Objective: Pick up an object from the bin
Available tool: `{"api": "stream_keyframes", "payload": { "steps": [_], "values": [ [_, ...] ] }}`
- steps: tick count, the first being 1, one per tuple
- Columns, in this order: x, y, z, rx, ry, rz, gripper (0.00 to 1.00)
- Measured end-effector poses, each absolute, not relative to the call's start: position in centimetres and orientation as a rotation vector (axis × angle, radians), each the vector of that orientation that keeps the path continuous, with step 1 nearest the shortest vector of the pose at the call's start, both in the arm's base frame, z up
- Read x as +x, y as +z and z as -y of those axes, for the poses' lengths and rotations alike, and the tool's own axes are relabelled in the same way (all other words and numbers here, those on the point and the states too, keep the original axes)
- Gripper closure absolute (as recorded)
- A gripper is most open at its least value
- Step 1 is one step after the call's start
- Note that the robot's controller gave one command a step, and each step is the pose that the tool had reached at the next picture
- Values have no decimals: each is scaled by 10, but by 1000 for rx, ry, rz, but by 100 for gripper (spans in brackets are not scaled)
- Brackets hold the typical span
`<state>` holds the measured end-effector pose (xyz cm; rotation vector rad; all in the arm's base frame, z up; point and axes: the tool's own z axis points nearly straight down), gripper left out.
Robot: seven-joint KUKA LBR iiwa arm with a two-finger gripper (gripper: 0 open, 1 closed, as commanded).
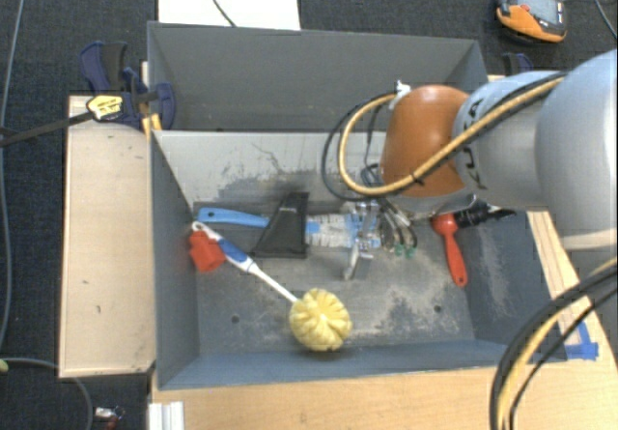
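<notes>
- Well, the metal gripper (359,259) hangs low over the middle of the grey metal bin (290,80), pointing down at the floor. I cannot tell if it is open or closed.
- Right beside the gripper, on the view's left, lies a small shiny blue-and-white thing (326,231). It is the nearest thing to the gripper. It lies flat, and its long side runs left to right, with one end at the gripper and the other end at a black wedge. I cannot tell if the gripper touches it.
- Past that, further left of the gripper, sits the black wedge-shaped block (283,227). It looks dull and hard.
- Further left again lies a smooth blue plastic handle (232,218), long and thin, also running left to right.
- Below that, well away from the gripper, is a small red chunky thing (205,252).
- A thin white stick with a fluffy yellow ball on its end (319,320) slants from near the red thing down to a spot below the gripper, near the front wall. The yellow ball looks soft and bumpy.
- On the gripper's other side, near it, a red-orange tool handle (450,249) points toward the front wall, a bit tilted.
- Above the gripper is the arm's round, smooth orange cover (425,143).
</notes>
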<state>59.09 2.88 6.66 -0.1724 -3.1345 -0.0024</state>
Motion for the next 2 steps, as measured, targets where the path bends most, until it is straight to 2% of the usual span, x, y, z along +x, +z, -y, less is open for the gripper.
{"api": "stream_keyframes", "payload": {
  "steps": [1, 2],
  "values": [
    [593, 135, -45, -24, -4, 3161, 0],
    [588, 100, -41, -199, -1, 3133, 0]
  ]
}}
